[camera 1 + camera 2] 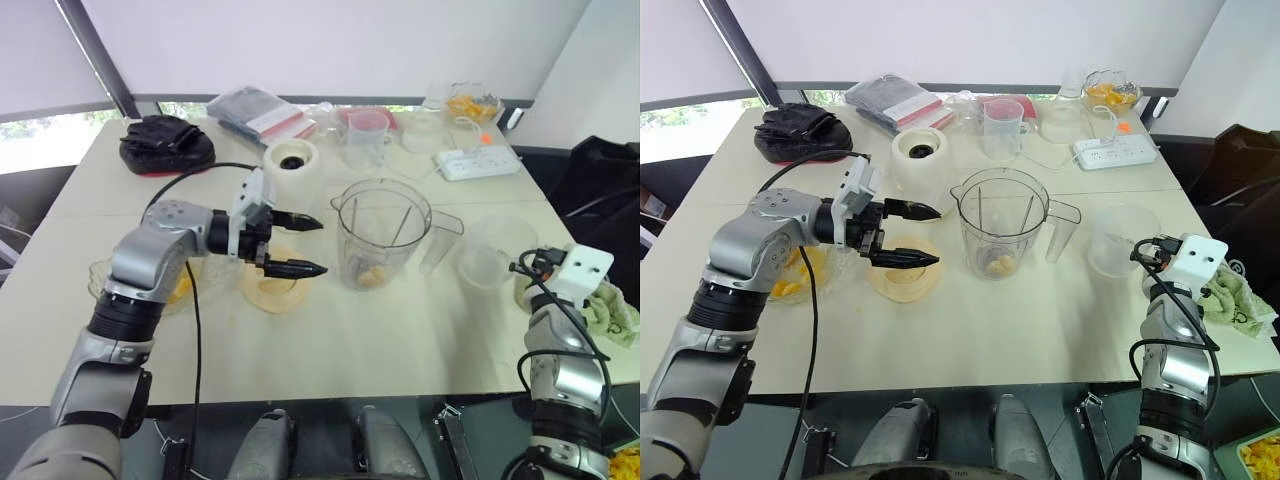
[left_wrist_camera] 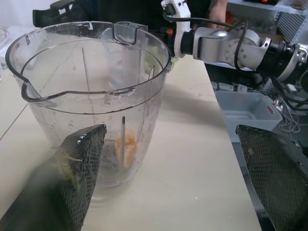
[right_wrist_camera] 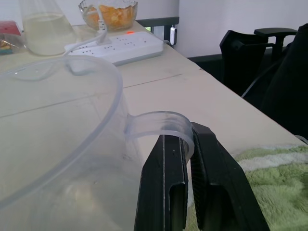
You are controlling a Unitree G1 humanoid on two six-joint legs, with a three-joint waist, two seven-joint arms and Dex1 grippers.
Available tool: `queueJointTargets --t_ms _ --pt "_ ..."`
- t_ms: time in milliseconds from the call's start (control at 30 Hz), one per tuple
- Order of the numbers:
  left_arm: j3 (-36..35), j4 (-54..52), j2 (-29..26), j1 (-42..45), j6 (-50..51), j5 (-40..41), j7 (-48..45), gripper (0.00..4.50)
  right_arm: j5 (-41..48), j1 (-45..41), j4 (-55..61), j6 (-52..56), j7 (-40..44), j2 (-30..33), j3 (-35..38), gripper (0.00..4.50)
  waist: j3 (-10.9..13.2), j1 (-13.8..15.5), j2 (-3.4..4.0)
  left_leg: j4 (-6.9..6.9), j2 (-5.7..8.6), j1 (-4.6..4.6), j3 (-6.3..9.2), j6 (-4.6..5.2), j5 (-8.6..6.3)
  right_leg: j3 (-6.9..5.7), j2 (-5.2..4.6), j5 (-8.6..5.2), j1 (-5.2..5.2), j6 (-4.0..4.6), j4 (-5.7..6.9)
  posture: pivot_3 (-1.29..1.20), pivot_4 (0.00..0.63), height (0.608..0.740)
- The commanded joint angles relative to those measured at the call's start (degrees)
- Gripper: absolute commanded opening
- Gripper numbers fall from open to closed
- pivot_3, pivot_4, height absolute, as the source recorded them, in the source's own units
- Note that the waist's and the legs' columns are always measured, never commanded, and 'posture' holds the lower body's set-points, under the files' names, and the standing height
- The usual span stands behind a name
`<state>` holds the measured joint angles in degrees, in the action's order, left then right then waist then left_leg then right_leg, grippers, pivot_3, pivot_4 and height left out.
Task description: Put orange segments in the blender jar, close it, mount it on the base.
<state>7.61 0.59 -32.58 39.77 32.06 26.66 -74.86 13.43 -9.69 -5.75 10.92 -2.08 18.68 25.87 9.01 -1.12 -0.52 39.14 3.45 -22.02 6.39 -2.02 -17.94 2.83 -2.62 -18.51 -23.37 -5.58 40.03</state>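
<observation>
The clear blender jar [image 1: 380, 235] stands upright at the table's middle, with a few orange segments [image 2: 126, 147] on its bottom. My left gripper [image 1: 322, 246] hovers just left of the jar, pointing at it. It is open, with nothing between its fingers [image 2: 79, 168]. A glass bowl of orange segments [image 1: 180, 285] sits under my left forearm. The white blender base [image 1: 291, 160] stands behind the gripper. At the right edge, my right gripper [image 3: 188, 144] is shut on the curved handle of a clear plastic cup, which rests on the table.
The yellowish blender lid lies under the left gripper. At the back are a measuring cup [image 1: 366, 135], a power strip [image 1: 480, 162], a second bowl of orange pieces [image 1: 472, 103], a packet and a black bag [image 1: 165, 145]. A green cloth [image 1: 610, 310] lies at the right edge.
</observation>
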Motion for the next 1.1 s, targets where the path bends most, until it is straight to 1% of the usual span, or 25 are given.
queueJointTargets --t_ms 33,300,467,833,1100 --pt "-0.96 -0.69 -0.47 0.34 -0.98 0.51 0.10 4.50 0.53 0.27 4.24 0.94 -1.36 -1.07 0.39 0.06 0.00 0.01 0.00 0.00 0.00 0.00 0.00 0.00 0.00 0.00 0.00 0.00 0.00 0.00 0.00 0.00 0.150 0.740" --pt "-1.66 -1.85 -1.10 -0.27 0.39 1.21 0.86 4.50 3.36 -2.57 10.25 4.67 -5.48 -3.58 1.85 0.06 0.04 -0.03 0.07 -0.02 0.00 -0.01 0.00 0.00 0.00 0.01 -0.01 0.00 -0.03 0.00 0.00 0.00 0.150 0.740" --pt "-2.19 -4.33 -1.27 -2.56 1.40 2.22 2.39 4.50 4.76 -5.46 13.93 7.88 -5.96 -2.70 1.65 0.06 0.13 -0.08 0.21 -0.06 0.00 -0.03 -0.01 0.00 0.00 0.03 -0.01 0.00 -0.09 0.00 0.00 0.00 0.150 0.740" --pt "-0.34 -4.62 0.92 -4.89 0.65 2.31 4.35 4.50 6.20 -10.07 20.65 14.11 -6.13 -0.11 1.81 0.06 0.14 -0.02 0.23 -0.06 0.01 -0.05 -0.02 0.00 0.00 0.03 -0.03 0.00 -0.08 0.00 -0.01 0.00 0.150 0.740" --pt "1.04 -2.33 3.14 -3.92 -0.80 1.25 3.86 4.50 6.36 -13.52 23.48 16.82 -6.17 1.56 1.25 0.06 0.14 -0.02 0.24 -0.07 0.01 -0.05 -0.02 0.00 0.00 0.03 -0.02 0.00 -0.09 0.00 -0.02 0.00 0.150 0.740"
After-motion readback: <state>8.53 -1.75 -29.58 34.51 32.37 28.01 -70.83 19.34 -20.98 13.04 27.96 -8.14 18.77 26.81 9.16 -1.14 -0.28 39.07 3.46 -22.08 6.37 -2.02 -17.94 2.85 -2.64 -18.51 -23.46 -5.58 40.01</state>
